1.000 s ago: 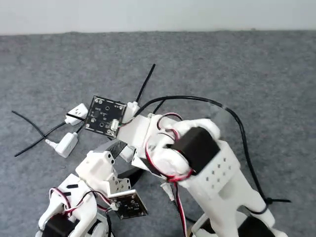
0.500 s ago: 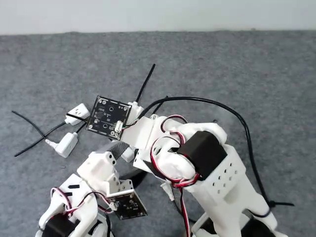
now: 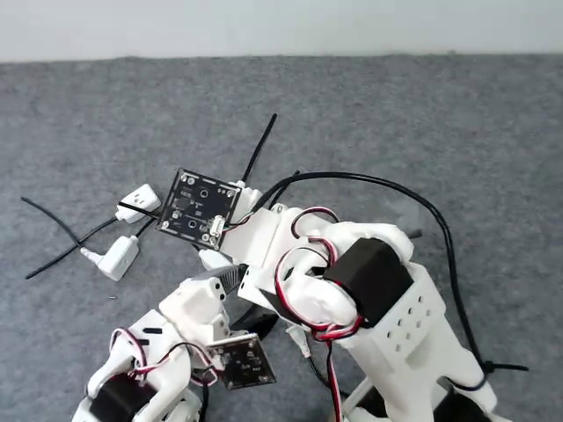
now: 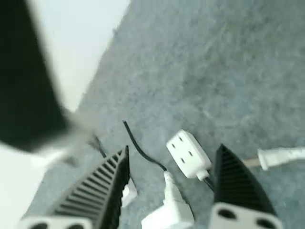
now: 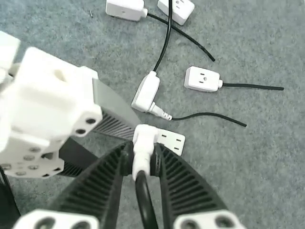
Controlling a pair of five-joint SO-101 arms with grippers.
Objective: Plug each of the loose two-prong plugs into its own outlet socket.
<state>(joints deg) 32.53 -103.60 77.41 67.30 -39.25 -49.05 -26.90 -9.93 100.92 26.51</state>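
Currently the right gripper (image 5: 143, 151) clamps a white 2-prong plug (image 5: 143, 136) well clear of a white socket block (image 5: 171, 141); the left gripper (image 4: 172, 151) gapes wide.

The white plug (image 5: 143, 155), thick black cord trailing, is pinched between the fingers of the right gripper (image 5: 142, 149), its head still well clear of a small socket (image 5: 171, 141) that lies slots-up on the grey counter (image 5: 267, 162). Just beyond, a plug (image 5: 147, 93) sits in a white socket, and near it another socket (image 5: 202, 78) rests face-up, thin black cord running away; a far socket (image 5: 176, 8) sits well apart from them.
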